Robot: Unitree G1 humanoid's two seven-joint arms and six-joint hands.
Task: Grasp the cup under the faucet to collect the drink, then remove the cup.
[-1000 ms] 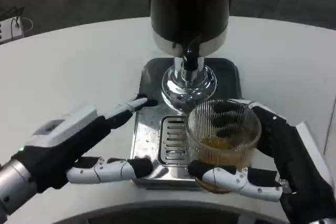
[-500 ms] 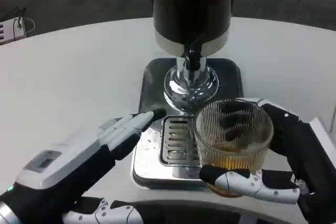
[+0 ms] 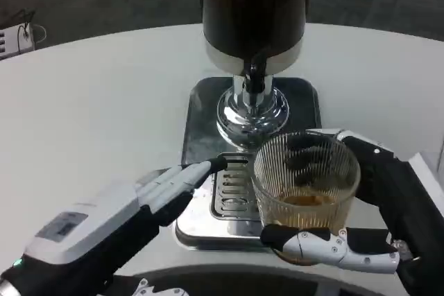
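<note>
**A:** What is on the white round bench [image 3: 90, 102]?

**B:** A drink dispenser with a dark cylindrical tank [image 3: 253, 5] stands at the far middle. Below the tank a black faucet [image 3: 254, 74] points down over a shiny chrome pedestal [image 3: 252, 117]. The pedestal sits on a polished steel drip tray [image 3: 198, 220] with a slotted grate [image 3: 232, 188] at its near end.

**A:** Where is the cup?

**B:** The clear ribbed glass cup [image 3: 306, 188] is at the near right corner of the tray, nearer to the camera than the faucet and to its right, not under it. A shallow layer of amber drink lies in its bottom.

**A:** Who holds it?

**B:** The right hand [image 3: 374, 220] wraps around it: one white and black finger crosses the near side low down, and others show dark through the glass on the far side.

**A:** And the other hand?

**B:** The left hand [image 3: 132, 213] holds nothing. Its fingers are stretched out straight, and one black fingertip [image 3: 216, 164] reaches the left edge of the grate. The cup stands just beside that fingertip, apart from it.
</note>
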